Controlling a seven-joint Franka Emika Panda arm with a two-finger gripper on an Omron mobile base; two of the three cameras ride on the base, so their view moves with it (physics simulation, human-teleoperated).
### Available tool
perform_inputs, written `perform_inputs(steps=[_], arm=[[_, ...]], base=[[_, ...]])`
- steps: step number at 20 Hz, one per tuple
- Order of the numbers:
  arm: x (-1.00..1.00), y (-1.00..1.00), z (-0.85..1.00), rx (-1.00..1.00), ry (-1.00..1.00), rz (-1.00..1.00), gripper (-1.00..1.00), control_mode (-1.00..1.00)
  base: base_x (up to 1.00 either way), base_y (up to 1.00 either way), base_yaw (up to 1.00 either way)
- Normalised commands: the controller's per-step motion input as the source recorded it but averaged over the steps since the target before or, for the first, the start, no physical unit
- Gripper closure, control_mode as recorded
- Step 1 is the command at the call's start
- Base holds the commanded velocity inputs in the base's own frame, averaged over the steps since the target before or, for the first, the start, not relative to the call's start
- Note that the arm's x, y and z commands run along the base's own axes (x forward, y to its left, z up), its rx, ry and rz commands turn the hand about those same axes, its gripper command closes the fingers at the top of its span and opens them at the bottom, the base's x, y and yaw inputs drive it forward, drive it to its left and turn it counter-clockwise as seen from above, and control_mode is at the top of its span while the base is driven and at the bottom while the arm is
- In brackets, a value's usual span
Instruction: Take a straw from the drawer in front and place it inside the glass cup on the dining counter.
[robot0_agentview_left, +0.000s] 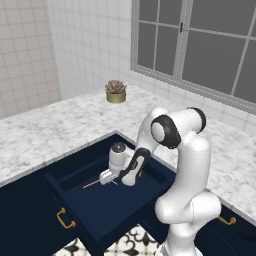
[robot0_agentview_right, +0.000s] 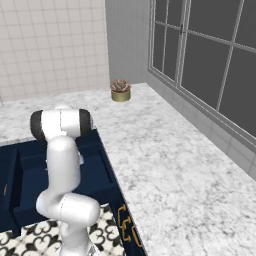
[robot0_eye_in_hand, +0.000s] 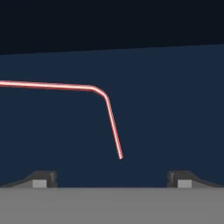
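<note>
gripper (robot0_agentview_left: 106, 177) over straw (robot0_agentview_left: 91, 185), open drawer (robot0_agentview_left: 75, 197)

White-grey marble worktop (robot0_agentview_left: 60, 127) wraps an L-shaped corner over navy-blue cabinets (robot0_agentview_left: 25, 215) with brass handles (robot0_agentview_left: 64, 219). Pale square-tiled walls (robot0_agentview_left: 30, 45) behind. Large grey-framed window (robot0_agentview_left: 200, 40) (panes dark grey) along one side. Brass pot with a succulent (robot0_agentview_left: 116, 92) near the corner. Patterned black-and-white floor tiles (robot0_agentview_right: 30, 235) below.

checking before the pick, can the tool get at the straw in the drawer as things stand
Probably yes. The drawer is pulled open, the tool is already down inside it with jaws wide, and the bent straw lies bare on the drawer floor just ahead, with nothing between them.
</note>
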Motion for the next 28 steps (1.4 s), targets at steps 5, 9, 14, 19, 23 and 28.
perform_inputs(steps=[5, 9, 14, 19, 23, 28], arm=[[0.26, 0.0, -0.42, 0.0, 0.0, 0.0, -1.0, -1.0], [0.38, 0.0, -0.26, 0.0, 0.0, 0.0, -1.0, -1.0], [0.25, 0.0, -0.07, 0.0, 0.0, 0.0, -1.0, -1.0], [0.22, 0.0, 0.0, 0.0, 0.0, 0.0, -1.0, -1.0], [0.42, 0.09, 0.0, 0.0, 0.07, -0.01, -1.0, -1.0], [0.53, 0.19, -0.13, 0.0, 0.22, -0.03, 1.0, -1.0]], base=[[0.0, 0.0, 0.0], [0.0, 0.0, 0.0], [0.0, 0.0, 0.0], [0.0, 0.0, 0.0], [0.0, 0.0, 0.0], [0.0, 0.0, 0.0]])
